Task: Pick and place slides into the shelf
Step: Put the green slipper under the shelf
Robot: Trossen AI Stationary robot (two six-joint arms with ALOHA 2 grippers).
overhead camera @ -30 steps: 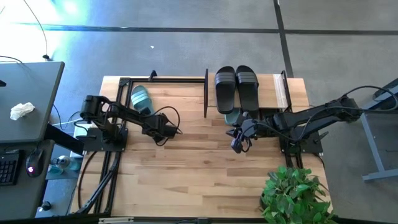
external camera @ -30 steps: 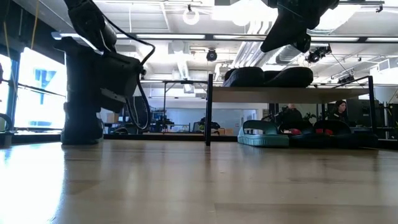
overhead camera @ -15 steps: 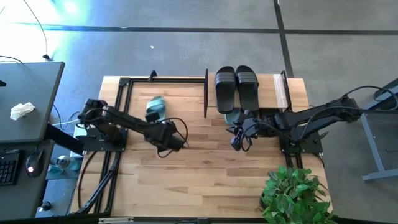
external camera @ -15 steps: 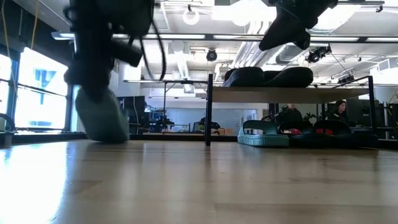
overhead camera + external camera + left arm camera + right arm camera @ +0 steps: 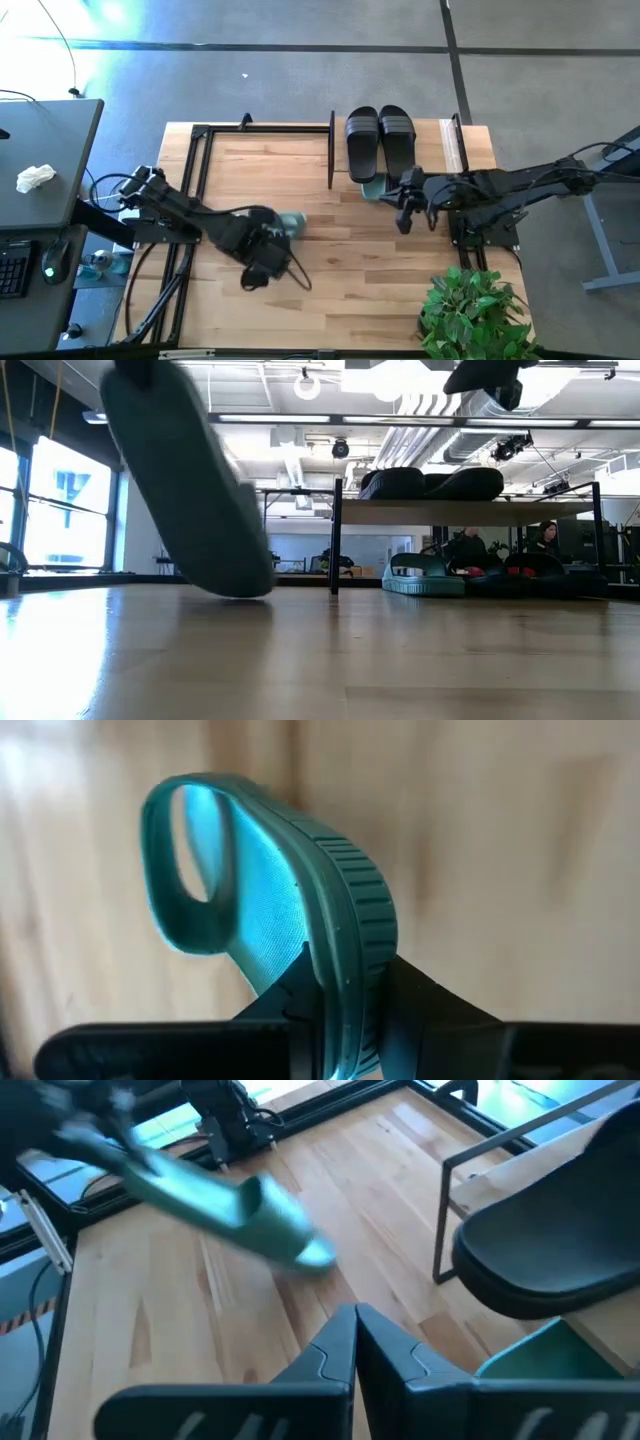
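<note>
My left gripper is over the table's middle, shut on a sage-green slide. The low view shows that slide large and tilted. The shelf stands at the far right with a black pair on its wooden board. The other green slide lies flat on the table under the board, with dark slides beside it. My right gripper hovers just in front of the shelf, shut and touching nothing. In its wrist view the fingers meet. My left gripper pinches the green slide's sole between its two fingers, one finger on the footbed side and one on the underside. The slide stands edge-on, its strap at the end away from the fingers. In the low view it hangs tilted, its lower end close above the table.
An open black metal frame without a board stands at the table's far left. A potted plant sits at the near right corner. A dark desk lies beyond the left edge. Bare wood spans the table's near half.
My left gripper has carried the green slide out of the open frame at the far left, toward the near edge and the right, to the table's middle. The slide has turned and tipped on the way. My right gripper has drawn back a little toward the right edge.
</note>
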